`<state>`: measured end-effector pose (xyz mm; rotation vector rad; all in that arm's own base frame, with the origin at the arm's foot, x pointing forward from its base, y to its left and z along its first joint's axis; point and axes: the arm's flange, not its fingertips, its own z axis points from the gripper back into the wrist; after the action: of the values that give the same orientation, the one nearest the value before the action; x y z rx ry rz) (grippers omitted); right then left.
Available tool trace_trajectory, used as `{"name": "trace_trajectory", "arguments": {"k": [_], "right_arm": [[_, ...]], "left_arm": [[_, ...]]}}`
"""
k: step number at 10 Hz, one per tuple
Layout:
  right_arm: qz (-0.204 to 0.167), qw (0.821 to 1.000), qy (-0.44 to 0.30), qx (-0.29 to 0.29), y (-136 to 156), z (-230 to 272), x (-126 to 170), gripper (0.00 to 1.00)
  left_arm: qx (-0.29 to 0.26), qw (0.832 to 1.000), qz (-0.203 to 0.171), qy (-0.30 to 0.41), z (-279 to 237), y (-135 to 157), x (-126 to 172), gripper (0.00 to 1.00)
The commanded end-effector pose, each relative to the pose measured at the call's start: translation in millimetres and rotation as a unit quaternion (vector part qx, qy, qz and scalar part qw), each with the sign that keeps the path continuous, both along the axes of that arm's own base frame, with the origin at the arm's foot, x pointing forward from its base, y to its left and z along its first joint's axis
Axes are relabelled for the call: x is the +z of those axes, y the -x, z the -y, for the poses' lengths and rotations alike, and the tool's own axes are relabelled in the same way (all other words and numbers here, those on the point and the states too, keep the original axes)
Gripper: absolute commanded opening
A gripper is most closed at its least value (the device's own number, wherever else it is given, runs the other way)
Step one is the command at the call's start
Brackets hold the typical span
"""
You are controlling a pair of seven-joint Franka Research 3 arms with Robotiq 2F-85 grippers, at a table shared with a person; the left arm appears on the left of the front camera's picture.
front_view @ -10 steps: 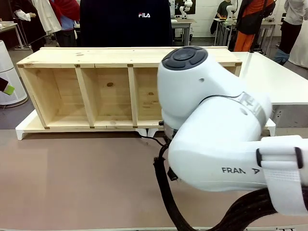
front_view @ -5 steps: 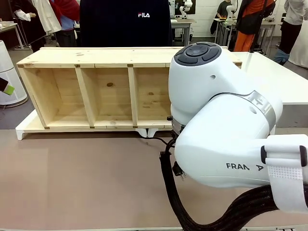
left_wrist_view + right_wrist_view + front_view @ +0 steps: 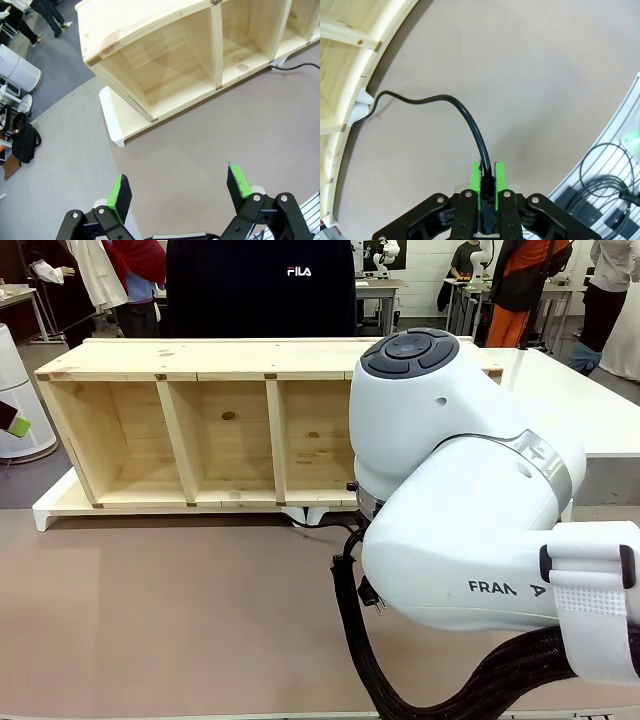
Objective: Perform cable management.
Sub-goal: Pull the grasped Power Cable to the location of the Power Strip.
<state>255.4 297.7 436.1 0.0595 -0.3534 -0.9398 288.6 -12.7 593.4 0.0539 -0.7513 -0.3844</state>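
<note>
Since a second ago the right arm (image 3: 470, 500) has swung rightward and a little up, and it is now nearly at rest. The jaws of the right gripper (image 3: 488, 181) are clamped on the cable (image 3: 467, 112), seemingly near its plug end. From the pads the cable arcs ahead and left to the foot of the wooden shelf (image 3: 340, 75). The left gripper (image 3: 180, 192) has its jaws wide apart and empty above the brown table (image 3: 225, 130), with the shelf ahead of them.

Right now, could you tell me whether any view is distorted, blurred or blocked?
Front view: sharp and evenly lit, but the right arm blocks part of the wooden shelf. Left wrist view: wide-angle bends the shelf's edges. Right wrist view: stronger curving at the shelf; the cable in the right gripper looks crisp.
</note>
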Motion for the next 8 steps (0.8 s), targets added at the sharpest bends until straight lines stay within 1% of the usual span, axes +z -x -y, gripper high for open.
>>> {"name": "trace_trajectory", "arguments": {"k": [1,5,6,8], "right_arm": [[-0.003,1.0,0.0,-0.001,0.2,1.2,0.4,0.14],[0.0,1.0,0.0,0.0,0.1,0.0,0.0,0.14],[-0.006,1.0,0.024,0.015,3.1,16.9,1.7,0.14],[-0.029,0.997,0.072,0.026,3.4,58.3,4.3,0.14]], "left_arm": [[0.001,1.0,0.0,-0.001,-0.4,-0.1,0.0,1.0],[0.001,1.0,0.0,-0.001,-0.4,-0.1,0.0,1.0],[0.001,1.0,0.0,-0.001,-0.4,-0.1,0.0,1.0],[0.001,1.0,0.0,-0.001,-0.4,-0.1,0.0,1.0]]}}
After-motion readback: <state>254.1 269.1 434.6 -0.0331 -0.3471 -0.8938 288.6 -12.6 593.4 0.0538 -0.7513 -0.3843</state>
